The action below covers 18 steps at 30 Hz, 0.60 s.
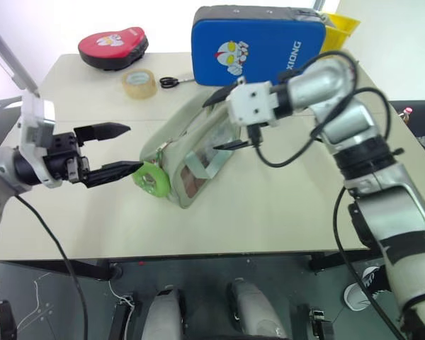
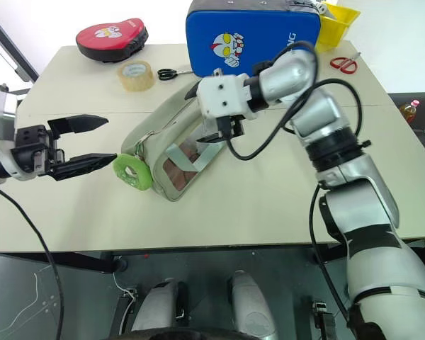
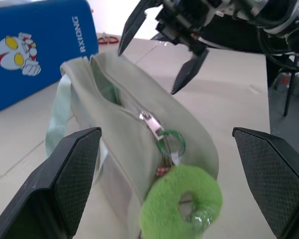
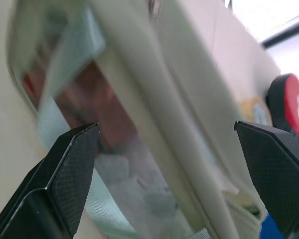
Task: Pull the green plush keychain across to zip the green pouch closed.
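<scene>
Flanking green pouch (image 1: 191,152): both open end effectors.

A pale beige table (image 1: 269,219) fills most of the scene, with a seam running across its top. Beneath its front edge lies a dark grey floor (image 1: 49,297). Behind the table, the white wall (image 1: 64,21) is brightly lit.

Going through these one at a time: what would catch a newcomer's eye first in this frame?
The green plush keychain stands out, hanging off the near end of the green pouch mid-table, its zipper partly open. The left gripper is open right beside the plush, and the right gripper hangs open over the pouch. At the far edge stands a big blue case with a cartoon face.
</scene>
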Each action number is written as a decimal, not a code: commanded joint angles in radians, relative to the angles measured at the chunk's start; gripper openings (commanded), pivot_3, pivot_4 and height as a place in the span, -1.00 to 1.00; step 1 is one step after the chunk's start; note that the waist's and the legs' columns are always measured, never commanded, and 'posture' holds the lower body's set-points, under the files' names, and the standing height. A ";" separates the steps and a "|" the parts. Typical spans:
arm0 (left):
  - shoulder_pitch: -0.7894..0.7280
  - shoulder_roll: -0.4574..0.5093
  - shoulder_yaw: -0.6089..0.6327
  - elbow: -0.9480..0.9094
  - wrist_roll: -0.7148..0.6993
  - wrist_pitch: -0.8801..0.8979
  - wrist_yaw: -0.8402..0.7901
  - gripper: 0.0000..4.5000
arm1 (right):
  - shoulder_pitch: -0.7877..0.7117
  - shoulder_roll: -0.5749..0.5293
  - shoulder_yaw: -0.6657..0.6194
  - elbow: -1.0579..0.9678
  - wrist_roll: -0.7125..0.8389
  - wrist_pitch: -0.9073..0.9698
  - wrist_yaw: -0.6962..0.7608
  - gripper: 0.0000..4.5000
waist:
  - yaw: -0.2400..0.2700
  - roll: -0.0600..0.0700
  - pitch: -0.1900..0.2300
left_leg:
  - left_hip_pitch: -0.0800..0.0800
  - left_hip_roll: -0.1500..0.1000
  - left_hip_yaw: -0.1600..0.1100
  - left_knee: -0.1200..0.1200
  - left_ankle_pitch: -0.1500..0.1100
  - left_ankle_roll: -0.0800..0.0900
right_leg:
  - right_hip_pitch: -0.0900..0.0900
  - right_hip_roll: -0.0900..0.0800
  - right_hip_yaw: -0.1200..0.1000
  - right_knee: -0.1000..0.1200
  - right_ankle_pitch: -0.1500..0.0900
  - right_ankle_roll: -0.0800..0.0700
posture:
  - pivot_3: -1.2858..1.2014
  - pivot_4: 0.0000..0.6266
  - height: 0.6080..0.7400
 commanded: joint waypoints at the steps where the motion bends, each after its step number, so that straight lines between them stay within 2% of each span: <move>1: 0.025 0.007 0.067 -0.058 -0.021 -0.008 0.024 1.00 | -0.054 0.042 0.008 0.091 -0.065 -0.096 -0.030 0.61 | -0.001 0.000 0.000 | 0.000 0.000 0.000 0.000 0.000 0.000 | 0.000 0.000 0.000 0.000 0.000 0.000 | 0.03 -0.52 0.96; 5: 0.048 0.010 0.083 -0.077 -0.022 -0.006 0.037 1.00 | -0.062 0.063 -0.015 0.123 -0.055 -0.103 -0.002 -0.35 | -0.001 0.000 0.000 | 0.001 0.000 -0.001 0.000 0.000 -0.001 | 0.000 0.001 -0.001 0.001 0.000 0.000 | 0.03 -0.52 0.96; 8: 0.056 0.011 0.087 -0.085 -0.024 -0.005 0.042 1.00 | -0.060 0.065 -0.029 0.110 -0.038 -0.076 0.026 -0.98 | -0.002 0.000 0.000 | 0.001 0.000 -0.002 0.000 0.000 -0.001 | 0.000 0.001 -0.001 0.002 0.000 0.000 | 0.03 -0.52 0.96; 11: 0.058 0.014 0.086 -0.088 -0.022 -0.006 0.046 1.00 | -0.069 0.068 -0.084 -0.004 0.034 0.167 0.054 -0.98 | -0.002 0.000 0.000 | 0.001 0.000 -0.002 0.000 0.000 -0.001 | 0.000 0.001 -0.001 0.002 0.000 0.000 | 0.03 -0.52 0.96; 15: 0.052 0.018 0.081 -0.077 -0.017 -0.011 0.041 1.00 | -0.053 -0.022 -0.072 -0.293 0.016 0.527 0.127 -0.98 | 0.002 0.001 0.000 | 0.000 0.001 -0.002 -0.001 0.000 -0.001 | -0.001 0.001 -0.001 0.002 0.000 0.000 | 0.03 -0.52 0.96; 18: 0.044 0.014 0.066 -0.065 -0.008 -0.020 0.037 1.00 | -0.061 -0.065 -0.035 -0.427 -0.012 0.764 0.146 -0.98 | 0.005 0.000 0.000 | 0.000 0.000 -0.003 -0.001 0.000 -0.001 | -0.001 0.001 -0.002 0.002 0.000 0.000 | 0.03 -0.52 0.96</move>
